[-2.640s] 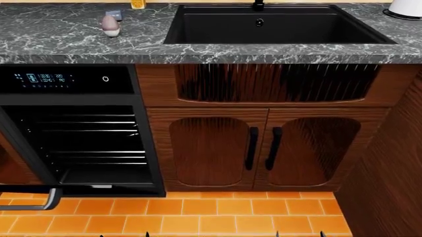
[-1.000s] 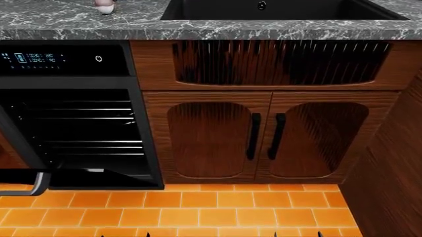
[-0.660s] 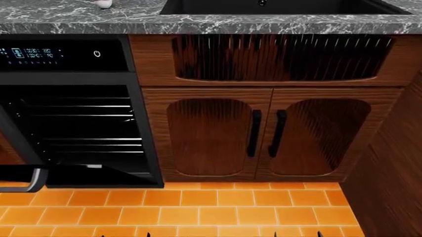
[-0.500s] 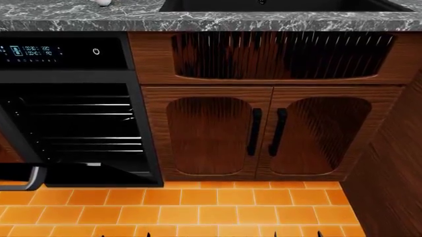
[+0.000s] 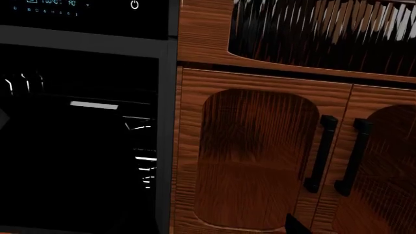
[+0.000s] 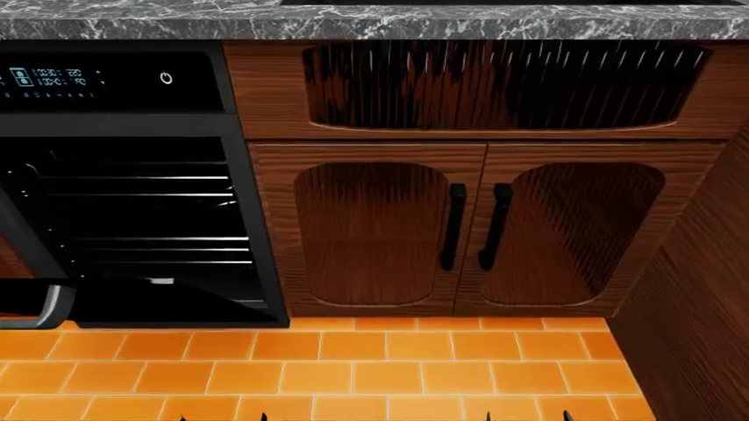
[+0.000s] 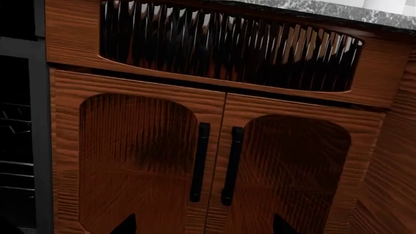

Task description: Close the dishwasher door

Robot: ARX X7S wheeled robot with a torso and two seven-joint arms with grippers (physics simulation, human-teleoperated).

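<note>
Home kitchen: marble countertop (image 6: 387,26), wooden cabinets (image 6: 374,232), open dishwasher (image 6: 129,175).

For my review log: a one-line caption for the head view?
Open dishwasher, its door handle at lower left, beside closed wooden cabinet doors.

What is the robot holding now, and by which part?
Nothing. The right gripper is open in front of the cabinet doors, and the grey handle of the dishwasher door is untouched.

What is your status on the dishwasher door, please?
Door open, hanging low, handle at head view's left edge. Right tool open, tips facing the cabinets. Left tool barely in view, state unclear. Nothing seen blocking the door.
</note>
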